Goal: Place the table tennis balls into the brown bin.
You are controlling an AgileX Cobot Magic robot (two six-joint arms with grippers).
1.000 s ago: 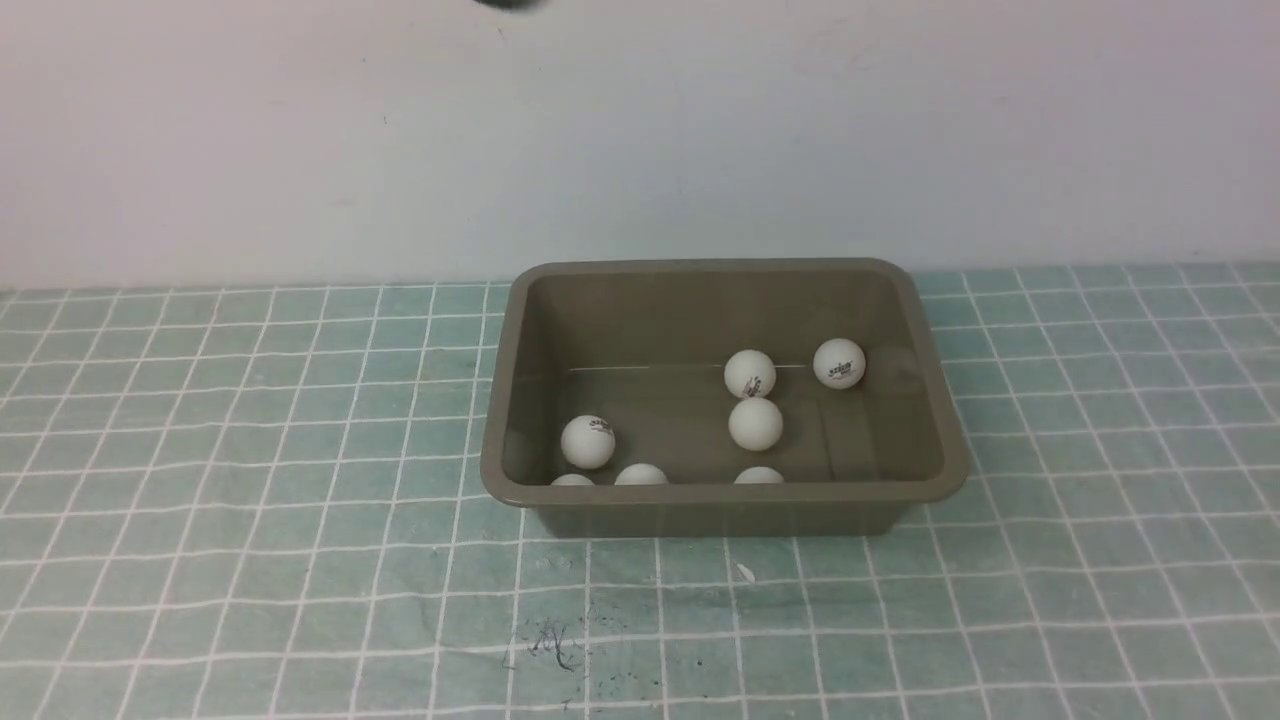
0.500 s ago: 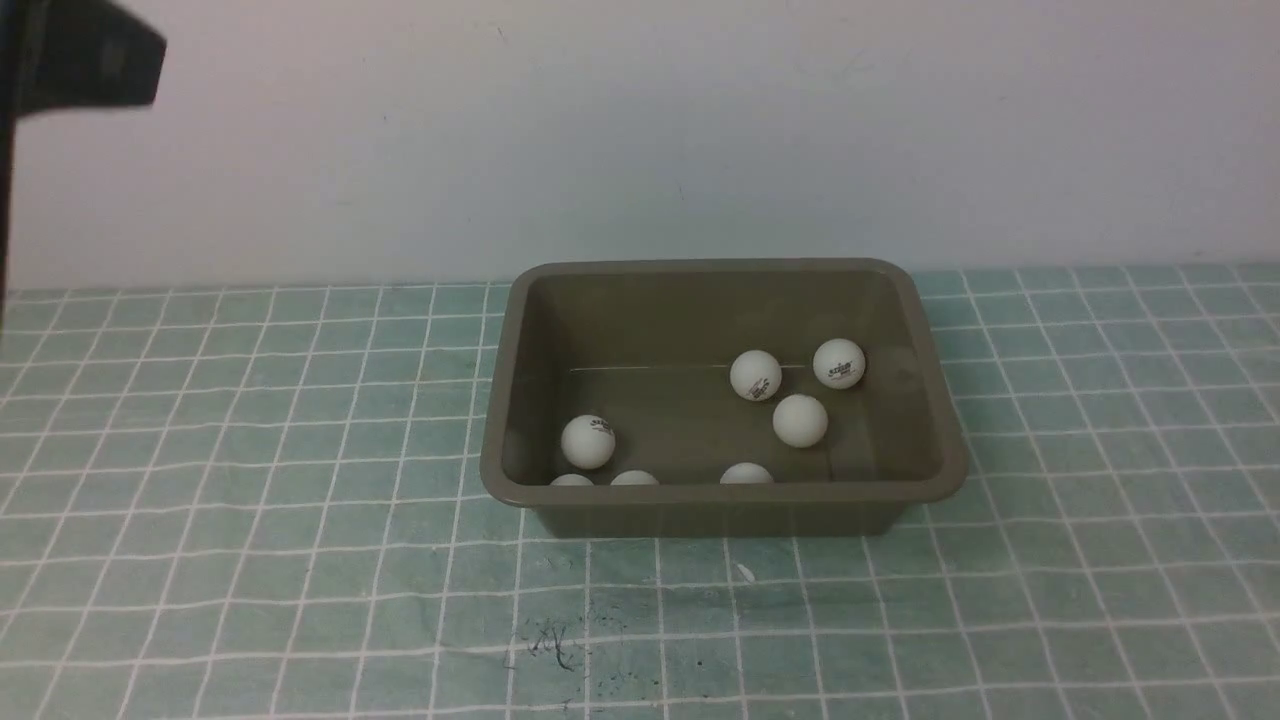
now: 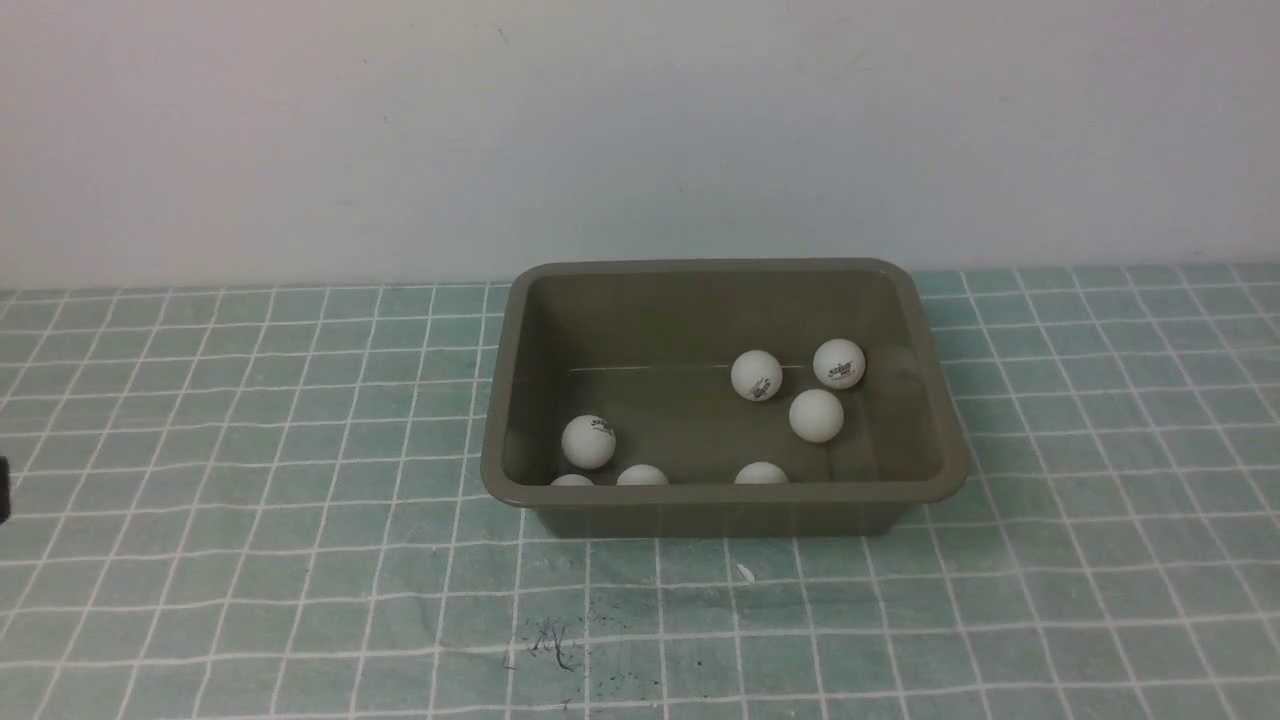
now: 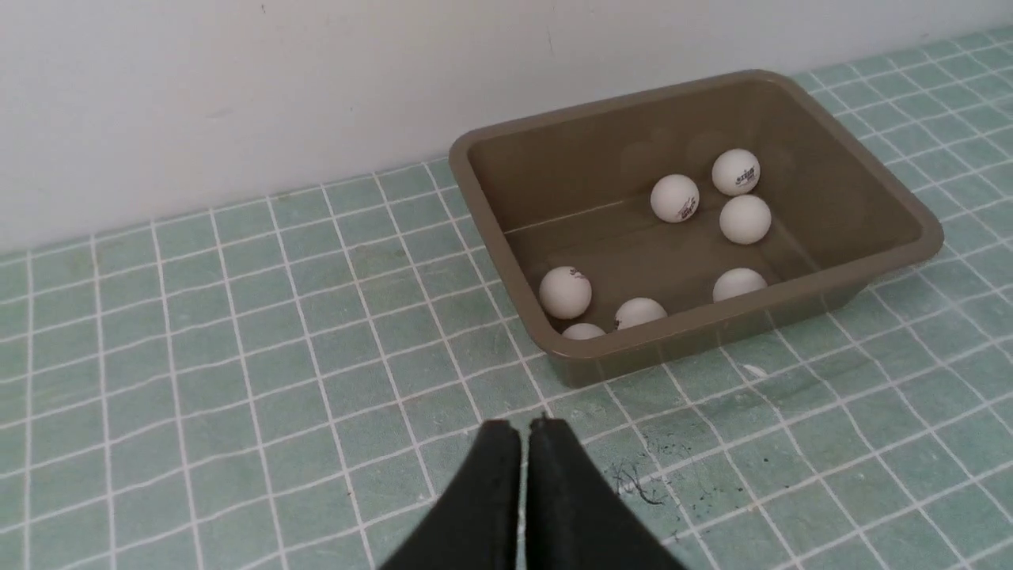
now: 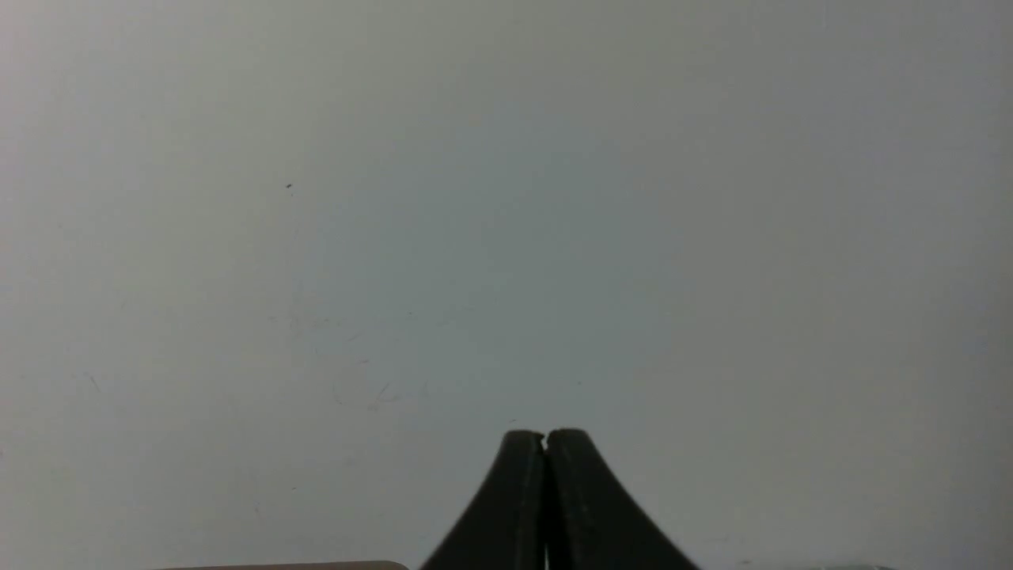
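Note:
The brown bin (image 3: 500, 400) stands on the tiled cloth near the wall, and it shows too in the left wrist view (image 4: 491, 198). Several white table tennis balls lie inside it: one near its far right corner (image 3: 839, 363), one beside that (image 3: 756, 375), one plain (image 3: 816, 415), one at the left (image 3: 588, 441), others half hidden behind the near wall (image 3: 642, 475). My left gripper (image 4: 523, 425) is shut and empty, well short of the bin's near side. My right gripper (image 5: 545, 434) is shut and empty, facing the bare wall.
A green cloth with a white grid (image 3: 250, 600) covers the table up to the pale wall (image 3: 640, 130). Dark scuff marks (image 3: 550, 645) lie in front of the bin. A dark sliver of the left arm (image 3: 3, 490) shows at the left edge.
The plain ball rolled right inside the bin, towards the two printed ones. The dark arm part seen at upper left half a second ago has dropped to the left edge.

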